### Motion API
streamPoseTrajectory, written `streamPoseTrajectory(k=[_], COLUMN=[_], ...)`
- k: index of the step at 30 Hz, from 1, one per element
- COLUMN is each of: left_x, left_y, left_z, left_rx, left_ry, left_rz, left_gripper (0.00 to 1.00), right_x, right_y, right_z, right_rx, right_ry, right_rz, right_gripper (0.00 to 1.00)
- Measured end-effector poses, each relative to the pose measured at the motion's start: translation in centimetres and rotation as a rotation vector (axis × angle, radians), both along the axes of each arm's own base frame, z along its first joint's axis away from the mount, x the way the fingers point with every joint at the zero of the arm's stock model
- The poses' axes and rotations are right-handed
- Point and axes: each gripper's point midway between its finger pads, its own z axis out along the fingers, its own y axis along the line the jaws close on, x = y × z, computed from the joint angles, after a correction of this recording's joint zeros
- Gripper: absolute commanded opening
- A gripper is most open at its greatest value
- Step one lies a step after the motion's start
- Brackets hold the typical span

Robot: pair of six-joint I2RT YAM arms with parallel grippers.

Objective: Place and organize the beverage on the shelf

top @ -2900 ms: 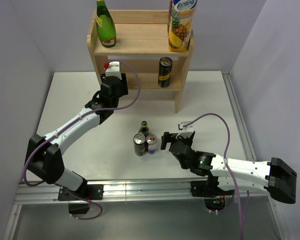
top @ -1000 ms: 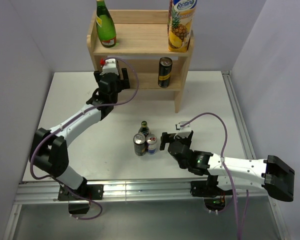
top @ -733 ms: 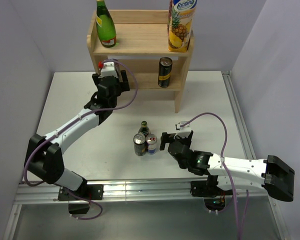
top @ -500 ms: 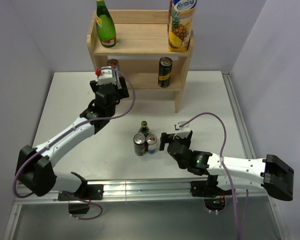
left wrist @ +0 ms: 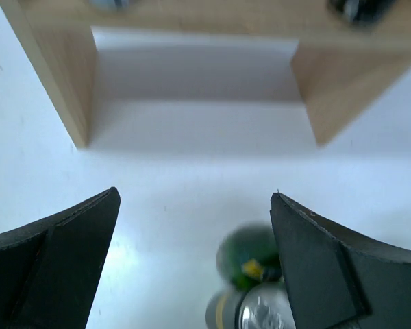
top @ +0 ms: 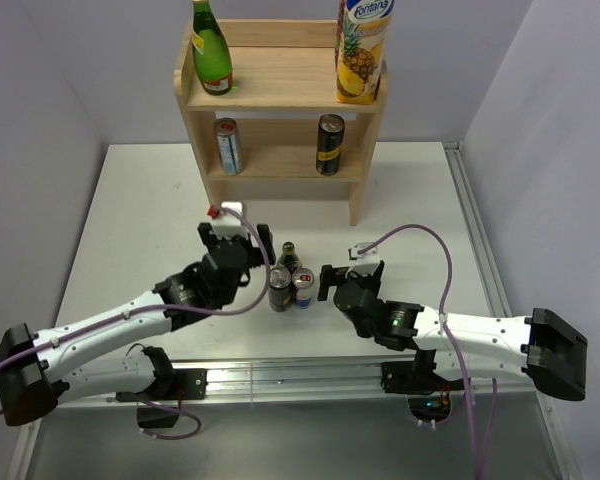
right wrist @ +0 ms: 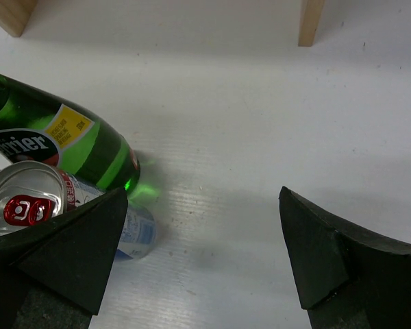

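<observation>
The light-wood shelf [top: 280, 90] stands at the back. Its top board carries a green bottle [top: 211, 50] and a pineapple juice carton [top: 363, 50]. On the lower tier stand a silver-blue can [top: 227, 146] and a dark can [top: 330, 144]. Mid-table, a small green Perrier bottle [top: 287, 256] [right wrist: 61, 147] and two cans [top: 280, 288] [top: 302, 286] stand clustered. My left gripper [top: 242, 240] [left wrist: 195, 260] is open and empty just left of the cluster, with the bottle's top [left wrist: 250, 257] near its right finger. Just right of the cluster, my right gripper [top: 348, 272] [right wrist: 202, 253] is open and empty.
The shelf's side panels [left wrist: 61, 82] [left wrist: 335, 96] reach the table ahead of the left gripper. A metal rail [top: 475, 240] runs along the table's right edge, and grey walls close in both sides and the back.
My left arm has drawn back from the shelf's lower tier, leaving the silver-blue can standing there, and has come down beside the cluster. The right arm has hardly moved.
</observation>
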Motion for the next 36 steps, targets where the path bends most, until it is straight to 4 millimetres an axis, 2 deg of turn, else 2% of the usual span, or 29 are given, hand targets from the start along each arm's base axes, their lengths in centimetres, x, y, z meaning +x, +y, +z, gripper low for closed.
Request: streamPoseTrajectory(k=[5,8,23,36], left_x=[-4.3,-6.3,-9.1,-8.8], left_y=[-1.0,-1.4,-4.6,-1.9], left_z=[-6.0,-8.0,-8.5,-7.8], left_rx=[0.065,0.069,-0.081,-0.005], left_ry=[0.08,0.098,0.055,0.022], left_rz=[-0.072,-0.103,-0.091,-0.034], left_gripper=[0.99,0.98,0.99,0.99], right_x=[-0.1,0.0,0.3,0.2], right_y=[0.1,0.1,-0.1,0.1], right_z=[-0.2,-0.4,-0.4,-0.5], right_rx=[-0.008,-0.016,-0.053,-0.056], right_ry=[0.004,0.007,0.005,0.006], right_rz=[0.003,0.002,-0.021,-0.015], right_gripper=[0.99,0.99,0.99,0.99])
